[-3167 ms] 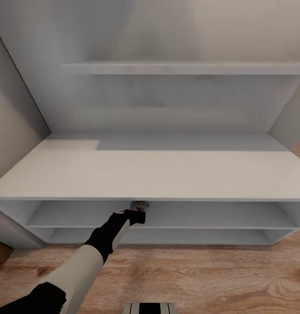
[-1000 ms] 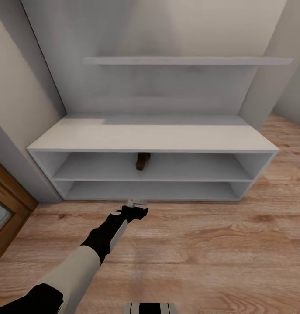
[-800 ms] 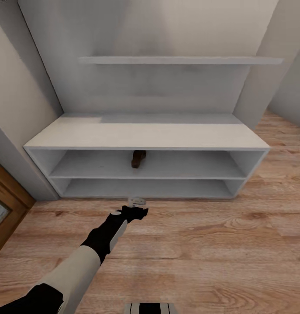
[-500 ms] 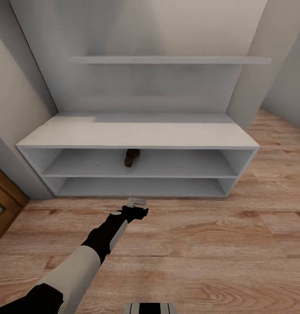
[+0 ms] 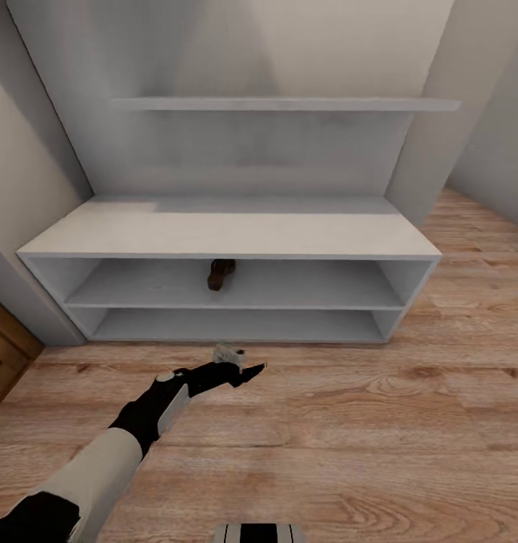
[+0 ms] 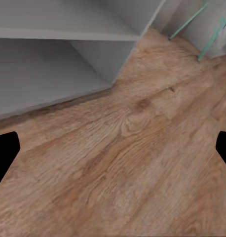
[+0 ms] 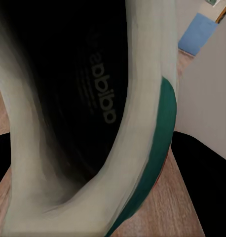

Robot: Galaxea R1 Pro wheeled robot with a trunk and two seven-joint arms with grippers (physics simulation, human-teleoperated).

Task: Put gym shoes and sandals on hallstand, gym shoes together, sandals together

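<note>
Left arm: reaches forward from the near left, low over the corridor floor (image 5: 341,422), its wrist bent to the right; it stops in front of the hallstand (image 5: 228,234), not touching it
Left pincer (image 5: 240,369): spread wide; in the left wrist view the two dark fingertips (image 6: 4,150) stand far apart, only floor planks between them
Right pincer (image 7: 113,163): holding a gym shoe (image 7: 142,148); in the right wrist view the cream wall, green stripe and dark inside of the shoe sit very close, between two dark fingers
Hallstand, surface on top: bare
Hallstand, upper open shelf: one dark brown sandal (image 5: 220,274), near the middle, toward the back
Hallstand, lower open shelf: I see nothing in it
Other shoes: I cannot tell where they are
</note>
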